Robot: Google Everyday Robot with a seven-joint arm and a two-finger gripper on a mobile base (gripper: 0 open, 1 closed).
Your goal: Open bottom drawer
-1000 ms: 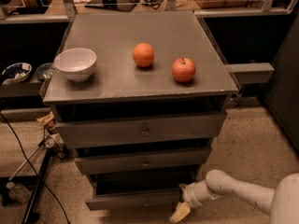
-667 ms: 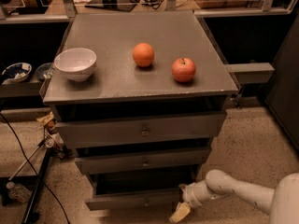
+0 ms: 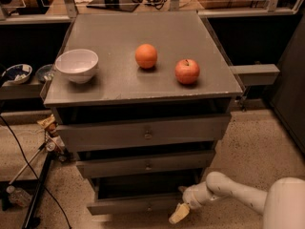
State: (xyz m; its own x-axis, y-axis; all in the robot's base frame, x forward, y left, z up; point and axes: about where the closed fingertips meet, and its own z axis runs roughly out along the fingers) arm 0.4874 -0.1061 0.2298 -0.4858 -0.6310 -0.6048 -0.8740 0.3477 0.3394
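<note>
The bottom drawer is the thinnest grey front, lowest on the grey cabinet, with a small central knob. It stands pulled out a little, with a dark gap above it. My gripper is at the drawer front's right end, just below and in front of it, on a white arm that reaches in from the lower right. One tan finger points down towards the floor.
Above are the mid-sized drawer and the tallest drawer. On top stand a white bowl, an orange and a red apple. A black cable and a stand lie left on the speckled floor.
</note>
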